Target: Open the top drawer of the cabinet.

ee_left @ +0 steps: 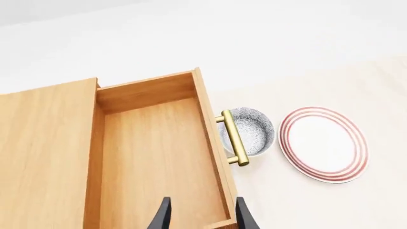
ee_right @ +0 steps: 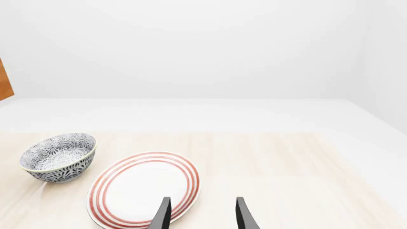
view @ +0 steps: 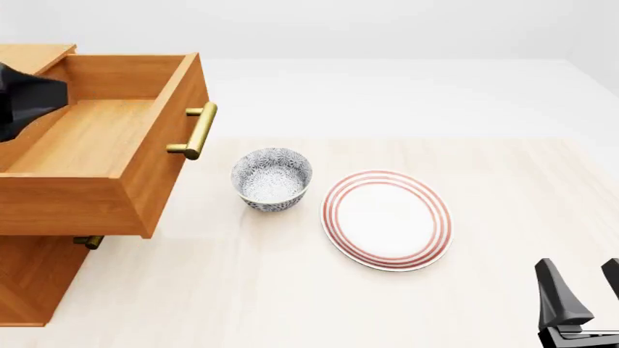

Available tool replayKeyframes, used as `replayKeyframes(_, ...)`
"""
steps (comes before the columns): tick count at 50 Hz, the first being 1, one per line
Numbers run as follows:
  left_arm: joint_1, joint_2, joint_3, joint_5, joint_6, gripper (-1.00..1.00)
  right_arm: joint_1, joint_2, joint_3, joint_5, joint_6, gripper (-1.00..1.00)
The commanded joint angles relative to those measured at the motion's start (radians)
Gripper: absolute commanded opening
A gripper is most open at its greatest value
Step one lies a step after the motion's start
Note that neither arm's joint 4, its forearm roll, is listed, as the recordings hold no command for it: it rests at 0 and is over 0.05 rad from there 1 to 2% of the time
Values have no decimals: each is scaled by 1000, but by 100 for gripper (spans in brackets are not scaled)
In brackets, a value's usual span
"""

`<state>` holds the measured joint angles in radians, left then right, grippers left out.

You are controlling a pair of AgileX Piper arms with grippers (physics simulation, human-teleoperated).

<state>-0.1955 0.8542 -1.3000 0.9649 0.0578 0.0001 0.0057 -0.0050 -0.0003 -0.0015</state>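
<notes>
On your left stands the large orange-brown wooden cabinet (view: 29,283), its top drawer (view: 97,138) pulled out over the pale tabletop (view: 242,290). Your left hand (ee_left: 200,217) hangs above the drawer's inside. Right of the drawer's brass bar handle (view: 198,130) sits the patterned bowl (view: 272,178), the red-ringed plate (view: 387,219) just beside it. Your right hand (view: 580,290) is at the near right.

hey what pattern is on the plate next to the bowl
The plate is white with concentric red rings around its rim, clearest in the front view.
</notes>
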Motion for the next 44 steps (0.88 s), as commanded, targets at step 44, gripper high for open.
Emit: replayKeyframes(44, 6, -160, -48, -16, 97, 100, 0, 0, 1, -1, 0, 100)
